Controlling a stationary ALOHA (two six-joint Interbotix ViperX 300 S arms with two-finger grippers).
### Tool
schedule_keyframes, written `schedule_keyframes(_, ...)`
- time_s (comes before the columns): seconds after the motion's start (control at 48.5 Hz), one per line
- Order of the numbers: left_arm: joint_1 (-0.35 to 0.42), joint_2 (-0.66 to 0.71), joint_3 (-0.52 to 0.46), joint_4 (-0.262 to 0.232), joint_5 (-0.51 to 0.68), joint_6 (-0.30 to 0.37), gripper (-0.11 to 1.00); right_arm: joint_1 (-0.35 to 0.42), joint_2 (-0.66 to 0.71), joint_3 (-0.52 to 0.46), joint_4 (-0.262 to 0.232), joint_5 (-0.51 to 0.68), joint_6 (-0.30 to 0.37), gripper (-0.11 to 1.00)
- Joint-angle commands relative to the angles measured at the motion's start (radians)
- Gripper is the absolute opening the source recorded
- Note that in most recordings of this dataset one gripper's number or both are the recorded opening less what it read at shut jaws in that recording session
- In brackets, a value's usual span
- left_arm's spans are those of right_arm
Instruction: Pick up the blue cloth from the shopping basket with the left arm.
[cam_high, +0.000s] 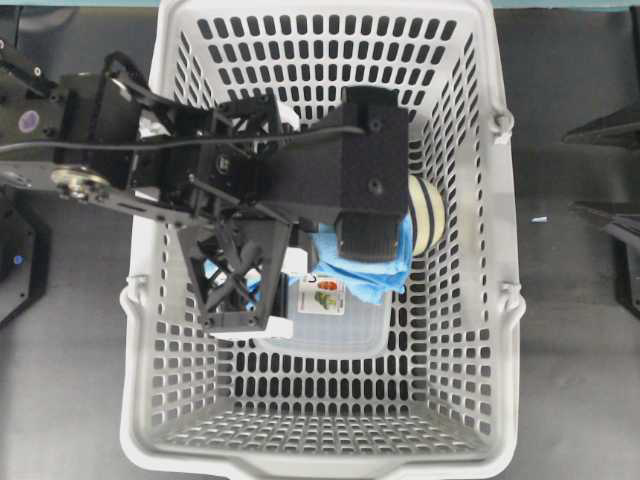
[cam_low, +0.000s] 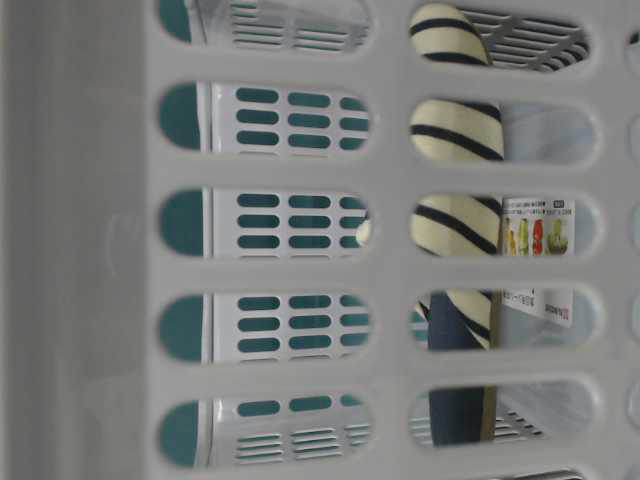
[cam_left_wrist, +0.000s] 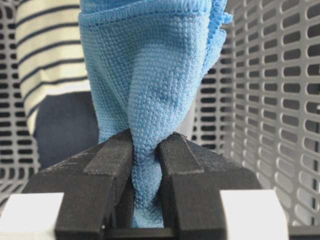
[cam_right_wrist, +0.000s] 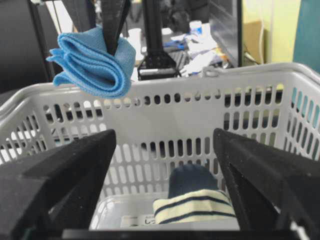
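A: Where is the blue cloth (cam_right_wrist: 95, 62)?

B: It hangs up in the air, above the rim of the shopping basket (cam_right_wrist: 260, 75). The left gripper (cam_left_wrist: 146, 150) squeezes it tight between its two black fingers (cam_left_wrist: 107, 165).

A: And the right gripper (cam_right_wrist: 162, 165)?

B: Its jaws stand wide apart and hold nothing. The striped roll (cam_right_wrist: 192, 205) lies down in the basket.

Knitted-looking soft blue cloth (cam_left_wrist: 150, 95); smooth, seemingly matt grey plastic basket (cam_high: 505, 300).
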Motion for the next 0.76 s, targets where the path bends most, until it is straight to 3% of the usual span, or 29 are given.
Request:
schedule_keyframes(0.0, -0.002, -0.020, -0.025, 0.003, -0.005, -0.026, 0.10, 0.002, 0.005, -0.012, 0.005, -0.005, 0.002, 0.76)
schedule_keyframes(0.742, -0.002, -0.009, -0.012, 0.003, -0.005, -0.040, 0.10, 0.002, -0.021, -0.017, 0.003, -0.005, -0.005, 0.76)
